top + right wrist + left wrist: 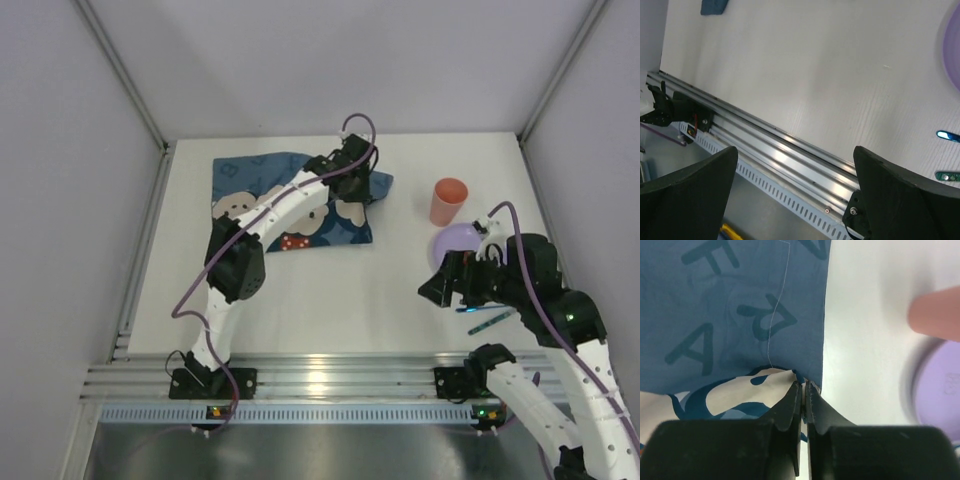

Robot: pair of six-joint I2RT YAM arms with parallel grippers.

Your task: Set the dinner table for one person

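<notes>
The white dinner table (340,290) carries a blue bear-and-alphabet placemat (255,190) at the back left, crumpled and partly folded over. My left gripper (352,212) is at the mat's right edge. In the left wrist view it (802,385) is shut on the placemat's (740,315) edge, with cloth pinched between the fingertips. My right gripper (440,290) hovers left of a purple plate (455,243). In the right wrist view it (795,150) is wide open and empty above the table's near edge.
A salmon cup (449,200) stands behind the plate. Blue and green cutlery (490,318) lies at the front right, partly under my right arm. An aluminium rail (320,375) runs along the near edge. Grey walls close in both sides.
</notes>
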